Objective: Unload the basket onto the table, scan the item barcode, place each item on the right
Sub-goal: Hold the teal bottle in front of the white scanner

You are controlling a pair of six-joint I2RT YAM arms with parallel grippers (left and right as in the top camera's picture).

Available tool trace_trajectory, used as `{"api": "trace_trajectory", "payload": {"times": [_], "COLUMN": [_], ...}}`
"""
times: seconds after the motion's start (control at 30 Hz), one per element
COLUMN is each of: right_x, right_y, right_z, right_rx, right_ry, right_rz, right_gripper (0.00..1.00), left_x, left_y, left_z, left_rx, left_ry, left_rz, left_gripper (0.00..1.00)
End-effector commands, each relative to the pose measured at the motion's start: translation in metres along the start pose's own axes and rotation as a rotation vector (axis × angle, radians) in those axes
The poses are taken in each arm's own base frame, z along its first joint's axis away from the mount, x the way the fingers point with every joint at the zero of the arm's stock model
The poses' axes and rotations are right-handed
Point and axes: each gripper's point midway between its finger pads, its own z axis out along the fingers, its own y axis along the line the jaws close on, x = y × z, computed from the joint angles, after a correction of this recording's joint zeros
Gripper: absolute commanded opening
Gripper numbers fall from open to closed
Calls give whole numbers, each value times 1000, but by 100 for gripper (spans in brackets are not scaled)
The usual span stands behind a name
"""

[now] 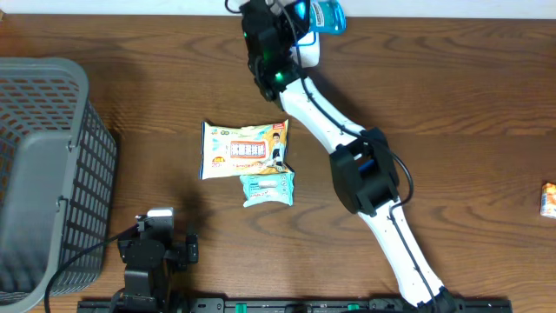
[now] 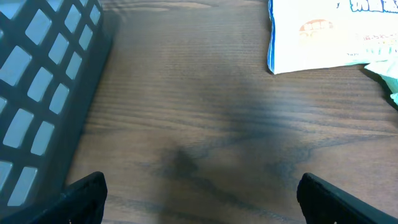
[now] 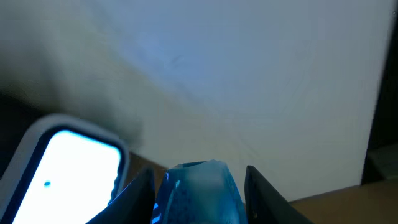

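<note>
The item, a shiny blue packet (image 3: 198,193), sits between the fingers of my right gripper (image 3: 199,190), which is shut on it. In the overhead view the right gripper (image 1: 306,19) is stretched to the table's far edge, and the blue packet (image 1: 330,16) sticks out to its right. A white-framed scanner with a lit screen (image 3: 65,171) stands just left of the packet in the right wrist view. No barcode is readable. My left gripper (image 2: 199,199) hangs open over bare wood near the front edge (image 1: 161,219), with nothing between its fingers.
A white snack packet (image 1: 246,148) (image 2: 329,34) and a small teal packet (image 1: 268,188) (image 2: 385,71) lie mid-table. A grey mesh basket (image 1: 43,174) (image 2: 43,81) stands at the left. A small orange-and-white item (image 1: 548,199) lies at the right edge.
</note>
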Motion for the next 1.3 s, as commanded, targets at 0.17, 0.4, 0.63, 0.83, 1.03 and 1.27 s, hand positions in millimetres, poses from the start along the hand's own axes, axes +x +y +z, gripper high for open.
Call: {"api": "trace_trajectory", "payload": {"times": [0.17,0.4,0.63,0.83,1.03,1.27], "right_x": [-15,-14,-17,-19,-15,-6], "right_y": [8,42,41,42,49,14], "right_z": [-11,-17,-17,-17,-18,-15], "right_rx": [44,-1,26,25,1,83], "right_ry": [-45,-80,-101,-111,-103,1], "right_rz": [-14,-89,-131,-178,-223,-183], "right_gripper": [12,13,12,12,12,12], "left_x": [4,4,5,5,5,5], "left_y": [2,2,1,1,1,1], "left_z": [1,1,1,1,1,1], "left_rx": [-9,-9,-9,-9,-9,-9], "left_ry": [11,11,14,15,15,15], "left_rz": [6,6,7,7,7,7], "left_gripper": [98,98,98,98,98,98]}}
